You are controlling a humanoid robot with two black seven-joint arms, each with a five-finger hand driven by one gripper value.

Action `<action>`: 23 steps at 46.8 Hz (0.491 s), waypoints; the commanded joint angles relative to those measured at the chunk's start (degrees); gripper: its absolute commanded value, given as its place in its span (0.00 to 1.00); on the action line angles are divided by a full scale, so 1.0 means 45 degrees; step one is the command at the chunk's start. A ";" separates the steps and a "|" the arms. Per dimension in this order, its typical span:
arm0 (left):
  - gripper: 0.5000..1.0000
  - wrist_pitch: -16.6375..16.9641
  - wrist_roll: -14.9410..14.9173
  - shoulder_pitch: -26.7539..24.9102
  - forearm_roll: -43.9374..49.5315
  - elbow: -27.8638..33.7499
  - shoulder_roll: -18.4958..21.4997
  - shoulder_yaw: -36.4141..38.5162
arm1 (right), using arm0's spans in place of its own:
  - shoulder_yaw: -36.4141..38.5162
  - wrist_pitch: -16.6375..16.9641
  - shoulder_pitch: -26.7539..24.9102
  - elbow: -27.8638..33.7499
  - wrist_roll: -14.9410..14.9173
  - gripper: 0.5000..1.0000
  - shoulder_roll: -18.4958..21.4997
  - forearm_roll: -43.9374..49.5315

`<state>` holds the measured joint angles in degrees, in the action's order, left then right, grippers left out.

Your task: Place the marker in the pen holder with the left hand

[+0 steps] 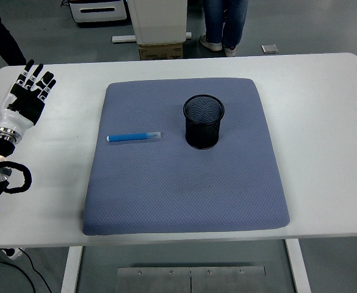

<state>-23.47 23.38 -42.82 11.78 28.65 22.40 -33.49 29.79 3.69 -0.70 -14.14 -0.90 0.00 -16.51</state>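
The marker [135,137] is being shown lying flat on the blue-grey mat [184,207], in the mat's left half, toward the left edge of the desk [324,91]. Its long axis is being held roughly parallel to the near edge of the desk, with the darker blue end pointing toward the left edge and the paler end pointing toward the pen holder [204,121]. The marker is not being touched by anything.

The pen holder, a black mesh cup, is being shown upright on the same mat, slightly toward the far edge from the mat's centre. It is standing near the marker's right end but clearly apart from it. Nothing is being seen protruding above its rim, and it is judged to be holding nothing.

The left hand [27,94] is being held near the far left corner of the desk, off the mat and well apart from the marker. Its fingers are being kept extended and slightly fanned, and nothing is being gripped. The right hand is not being shown.

The task is judged to be at its start: no grasp is being made and no transfer is being carried out. All steps are being left outstanding, namely the reach to the marker, the grasp, the lift, the carry over the pen holder's rim, and the release.

The legs of a person [225,24] are being shown beyond the far edge of the desk.
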 commanded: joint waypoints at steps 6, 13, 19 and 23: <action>1.00 0.0019 -0.0001 -0.0016 -0.0078 0.0001 -0.0056 0.0002 | 0.0000 0.0001 0.0000 -0.0001 -0.0015 1.00 0.0000 -0.0002; 1.00 0.0000 -0.0020 -0.0016 -0.0078 0.0001 -0.0037 0.0002 | 0.0000 0.0001 0.0000 -0.0001 0.0004 1.00 0.0000 -0.0002; 1.00 0.0058 -0.0020 -0.0016 0.0000 0.0001 -0.0056 0.0002 | 0.0000 0.0001 0.0000 -0.0001 0.0004 1.00 0.0000 0.0017; 1.00 0.0097 -0.0020 -0.0016 -0.0019 0.0001 -0.0076 0.0002 | 0.0000 0.0001 0.0000 -0.0001 -0.0015 1.00 0.0000 -0.0002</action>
<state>-23.11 23.29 -42.89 11.75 28.65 22.20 -33.49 29.80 3.69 -0.70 -14.15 -0.92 0.00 -16.52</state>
